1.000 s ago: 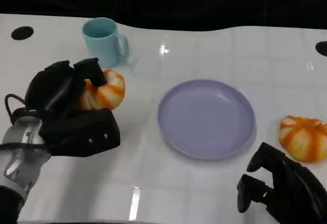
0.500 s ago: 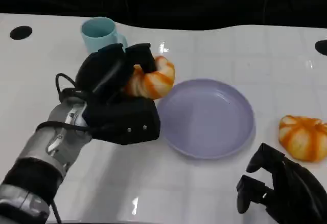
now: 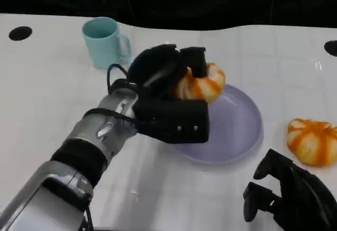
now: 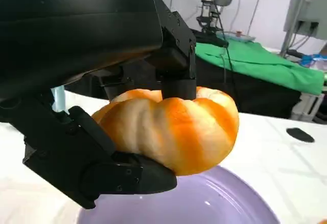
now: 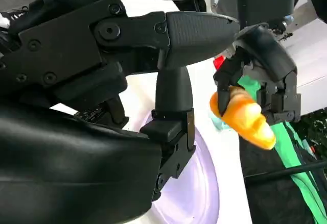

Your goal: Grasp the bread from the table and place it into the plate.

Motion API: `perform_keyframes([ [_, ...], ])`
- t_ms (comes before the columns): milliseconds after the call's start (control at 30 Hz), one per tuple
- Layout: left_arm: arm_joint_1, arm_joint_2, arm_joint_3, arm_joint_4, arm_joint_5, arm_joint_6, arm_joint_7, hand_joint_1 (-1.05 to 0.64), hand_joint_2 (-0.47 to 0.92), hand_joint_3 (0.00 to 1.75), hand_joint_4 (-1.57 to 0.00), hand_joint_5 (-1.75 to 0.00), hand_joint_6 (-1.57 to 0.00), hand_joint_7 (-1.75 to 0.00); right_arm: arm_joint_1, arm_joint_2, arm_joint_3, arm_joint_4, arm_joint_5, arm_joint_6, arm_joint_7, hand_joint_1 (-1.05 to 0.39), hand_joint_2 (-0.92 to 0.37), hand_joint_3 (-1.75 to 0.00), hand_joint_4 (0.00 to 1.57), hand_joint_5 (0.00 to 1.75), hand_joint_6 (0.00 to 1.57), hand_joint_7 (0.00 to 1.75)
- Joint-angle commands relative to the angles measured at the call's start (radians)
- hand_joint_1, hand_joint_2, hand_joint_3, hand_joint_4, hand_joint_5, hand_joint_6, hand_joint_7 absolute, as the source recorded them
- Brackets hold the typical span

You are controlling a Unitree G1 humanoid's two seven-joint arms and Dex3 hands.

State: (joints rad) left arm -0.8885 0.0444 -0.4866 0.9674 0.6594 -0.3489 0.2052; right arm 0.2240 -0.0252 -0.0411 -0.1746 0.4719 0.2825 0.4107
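Head view: the left hand [image 3: 168, 97] grips the bread [image 3: 202, 83] and holds it in the air over the left part of the plate [image 3: 242, 120], which lies bare on the table [image 3: 52, 94]. The left wrist view shows the hold well: fingers [image 4: 176, 55] pressed on top of the bread [image 4: 173, 127], another under it, with the plate [image 4: 204, 203] just below and a clear gap between them. So the grasp and lift look done, and the carry is nearly done; what is left, by my judgement, is to bring the bread a little more toward the plate's middle, lower it and let go.

The right hand [image 3: 287, 199] hovers off the near-right side of the plate, fingers curled in with nothing in them. A second bread-like bun [image 3: 311, 141] lies on the table to the right of the plate, untouched. A cup [image 3: 102, 41] stands well apart to the far left of the plate.
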Motion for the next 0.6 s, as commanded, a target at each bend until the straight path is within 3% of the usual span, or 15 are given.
perform_keyframes([
  [33,-0.047,-0.021,-0.022,0.046,0.015,-0.001,0.018,-0.20,0.56,1.06,-0.91,-1.75,-0.69,-1.74,0.012,-0.002,0.001,-0.017,0.014,0.004,0.003,-0.56,-0.92,-0.46,0.77,1.75,0.48,1.75],
  [300,-0.073,-0.044,-0.036,0.117,0.002,-0.018,-0.024,-0.21,0.58,1.02,-0.86,-1.73,-0.67,-1.69,0.022,-0.002,0.009,-0.035,0.005,0.004,-0.007,-0.56,-0.92,-0.45,0.77,1.75,0.49,1.75],
  [367,-0.079,-0.041,-0.032,0.129,-0.016,-0.043,-0.075,-0.21,0.60,0.96,-0.76,-1.68,-0.68,-1.43,0.022,-0.005,0.010,-0.033,0.005,0.001,-0.004,-0.56,-0.92,-0.45,0.77,1.75,0.49,1.75],
  [400,-0.081,-0.039,-0.030,0.134,-0.024,-0.054,-0.097,-0.25,0.67,0.83,-0.67,-1.50,-0.65,-1.13,0.021,-0.006,0.010,-0.032,0.005,-0.002,-0.001,-0.55,-0.92,-0.45,0.77,1.75,0.49,1.75],
  [467,-0.089,-0.032,-0.041,0.140,-0.016,-0.062,-0.139,-0.27,0.72,0.72,-0.63,-1.39,-0.66,-0.92,0.021,-0.006,0.009,-0.031,0.008,-0.001,0.000,-0.55,-0.92,-0.46,0.77,1.75,0.49,1.75],
  [500,-0.094,-0.027,-0.051,0.142,-0.007,-0.060,-0.160,-0.35,0.83,0.56,-0.39,-1.12,-0.45,-0.68,0.021,-0.006,0.008,-0.031,0.009,0.000,-0.001,-0.55,-0.92,-0.46,0.77,1.75,0.49,1.75],
  [567,-0.103,-0.022,-0.060,0.143,0.000,-0.053,-0.208,-0.40,0.90,0.44,-0.30,-0.93,-0.37,-0.50,0.021,-0.004,0.006,-0.031,0.012,0.001,-0.002,-0.55,-0.92,-0.46,0.77,1.75,0.49,1.75],
  [600,-0.108,-0.020,-0.064,0.141,0.000,-0.046,-0.236,-0.52,0.91,0.44,-0.12,-0.74,-0.22,-0.39,0.021,-0.005,0.005,-0.029,0.013,-0.001,0.000,-0.55,-0.92,-0.46,0.77,1.75,0.49,1.75],
])
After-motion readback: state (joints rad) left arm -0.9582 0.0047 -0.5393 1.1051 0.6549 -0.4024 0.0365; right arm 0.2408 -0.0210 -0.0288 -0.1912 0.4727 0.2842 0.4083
